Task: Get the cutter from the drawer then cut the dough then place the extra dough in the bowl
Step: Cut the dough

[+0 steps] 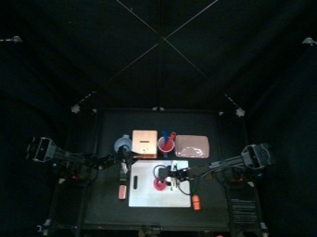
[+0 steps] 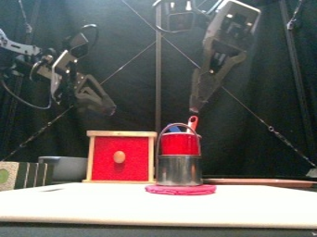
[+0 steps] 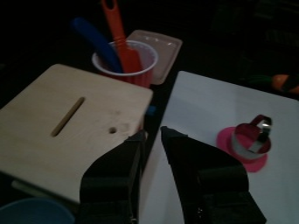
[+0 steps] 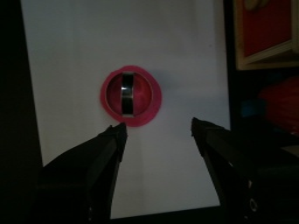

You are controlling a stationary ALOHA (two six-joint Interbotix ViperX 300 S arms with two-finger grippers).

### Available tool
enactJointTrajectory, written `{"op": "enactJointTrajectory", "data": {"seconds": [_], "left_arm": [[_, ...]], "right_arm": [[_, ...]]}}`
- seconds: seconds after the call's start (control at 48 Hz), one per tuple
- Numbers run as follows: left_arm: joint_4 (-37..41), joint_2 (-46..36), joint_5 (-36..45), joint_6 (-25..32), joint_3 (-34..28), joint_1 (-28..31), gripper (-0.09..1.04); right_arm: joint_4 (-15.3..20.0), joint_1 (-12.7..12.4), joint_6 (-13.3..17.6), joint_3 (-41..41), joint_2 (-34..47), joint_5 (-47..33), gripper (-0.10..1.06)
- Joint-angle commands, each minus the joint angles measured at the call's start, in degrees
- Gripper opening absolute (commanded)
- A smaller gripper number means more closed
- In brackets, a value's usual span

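A round metal cutter [image 4: 126, 94] stands on a flat pink dough disc [image 4: 126, 121] on the white cutting board [image 1: 177, 191]. In the front view the cutter [image 2: 180, 170] sits on the dough [image 2: 181, 190], with the red cup behind it. My right gripper [image 4: 156, 131] hovers open a little short of the cutter, touching nothing. My left gripper [image 3: 156, 136] is slightly open and empty above the gap between the wooden box [image 3: 70, 105] and the board. The red drawer front [image 2: 120, 157] is closed.
A red cup [image 3: 122, 59] with a blue and a red knife stands right of the box, with the pink tray [image 3: 162, 42] beside it. The blue-grey bowl [image 1: 121, 143] is left of the box. A small orange toy [image 1: 196, 200] lies at the board's front right corner.
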Motion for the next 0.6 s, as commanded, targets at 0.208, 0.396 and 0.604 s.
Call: {"op": "enactJointTrajectory", "data": {"seconds": [0.208,0.396,0.604], "left_arm": [[14.94,3.87,-5.62,-1.93,-4.22,-7.73,0.66],[14.85,10.99,-13.36,-7.82,-5.71,-8.53,0.72],[14.94,23.20,-19.69,-14.85,-10.02,-9.84,0.89]], "right_arm": [[-3.16,-1.05,1.85,18.90,-12.83,-37.62,0.93],[-3.43,-5.27,0.70,28.04,-12.22,-55.81,0.93],[0.26,-7.82,-7.56,32.78,-5.80,-73.21,0.93]]}}
